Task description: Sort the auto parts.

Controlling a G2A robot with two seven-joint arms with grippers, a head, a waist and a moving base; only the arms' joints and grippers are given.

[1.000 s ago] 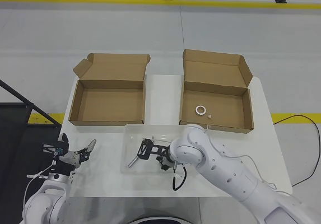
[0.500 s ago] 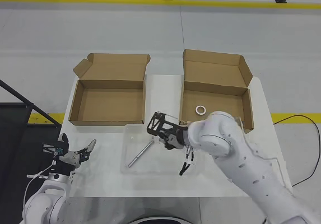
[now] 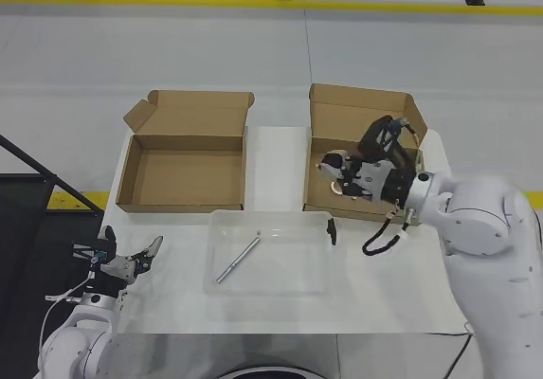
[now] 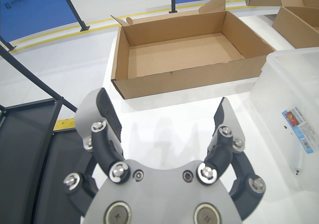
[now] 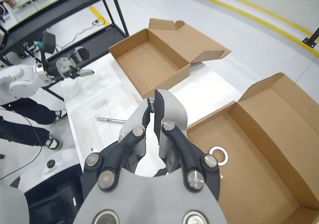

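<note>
The right gripper (image 5: 152,104) has its fingers (image 5: 157,110) pinching a small metal fitting (image 5: 150,101) over the brown cardboard box (image 5: 261,130) holding a white ring (image 5: 218,155); a silver rod (image 5: 111,119) awaits sorting.

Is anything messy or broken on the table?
Nothing stands out. The left box and right box sit open and upright. The ring lies in the right box, the rod in the tray, and the right gripper holds a small part over that box.
</note>
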